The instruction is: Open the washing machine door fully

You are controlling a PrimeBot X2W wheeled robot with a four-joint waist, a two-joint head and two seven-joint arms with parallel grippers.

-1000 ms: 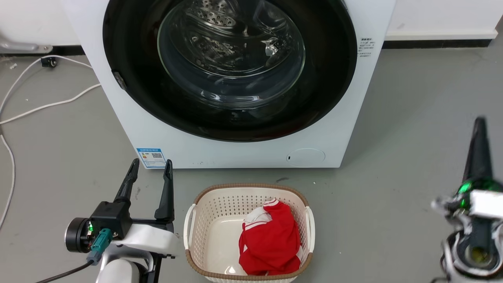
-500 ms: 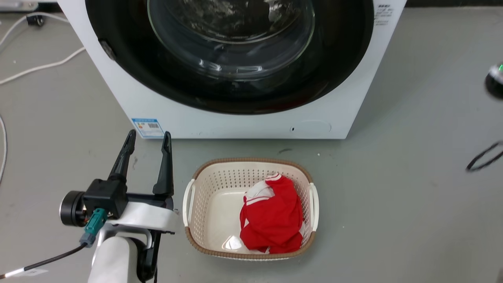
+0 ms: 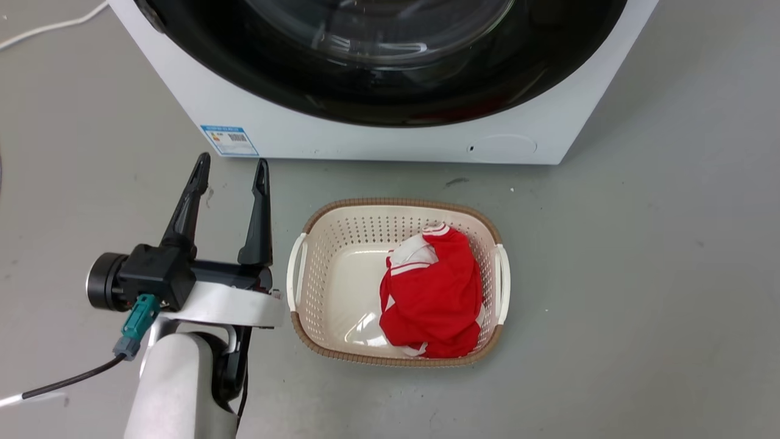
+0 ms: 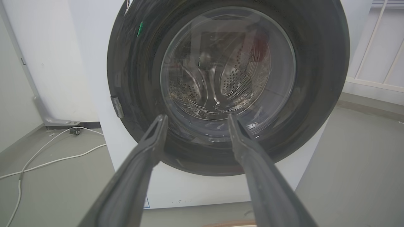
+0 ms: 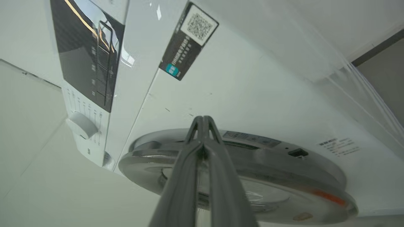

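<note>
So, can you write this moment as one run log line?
washing machine door: slightly open | left gripper: open, empty, beside basket | right gripper: shut, tips at door rim

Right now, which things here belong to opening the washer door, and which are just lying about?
Job: washing machine door; washing machine; left pincer, open; right pincer, shut, near the door's rim.
Lying about: cream laundry basket; red-and-white garment inside it; white cable on the floor.
</note>
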